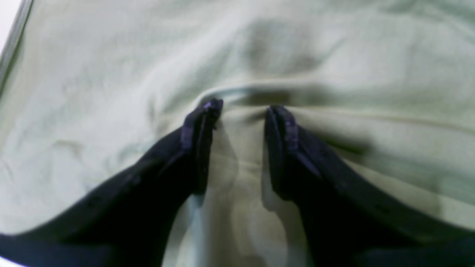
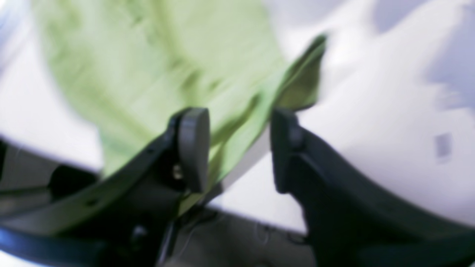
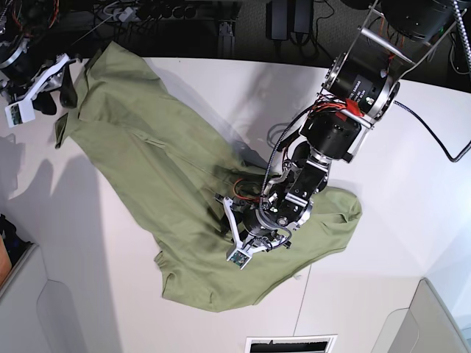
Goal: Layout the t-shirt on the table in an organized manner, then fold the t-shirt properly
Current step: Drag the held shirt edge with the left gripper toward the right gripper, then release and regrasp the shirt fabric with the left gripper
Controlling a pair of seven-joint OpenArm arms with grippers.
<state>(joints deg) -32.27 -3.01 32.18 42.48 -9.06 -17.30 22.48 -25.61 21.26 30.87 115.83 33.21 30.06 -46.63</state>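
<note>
The olive-green t-shirt (image 3: 147, 169) lies crumpled and slanted across the white table (image 3: 397, 147), from the far left corner to the front middle. My left gripper (image 3: 229, 213) presses down on the shirt's middle. In the left wrist view, my left gripper (image 1: 245, 109) is open with a raised ridge of the shirt (image 1: 334, 55) between its tips. My right gripper (image 3: 59, 92) hovers at the far left by the shirt's edge. In the blurred right wrist view, my right gripper (image 2: 239, 115) is open, with the shirt (image 2: 148, 55) lying below the fingers on the table (image 2: 371, 129).
Cables and power strips (image 3: 147, 11) lie beyond the table's far edge. A thin seam (image 3: 309, 294) runs to a vent slot (image 3: 291, 344) at the front edge. Grey bins stand at the bottom left (image 3: 22, 309) and the bottom right (image 3: 441, 323).
</note>
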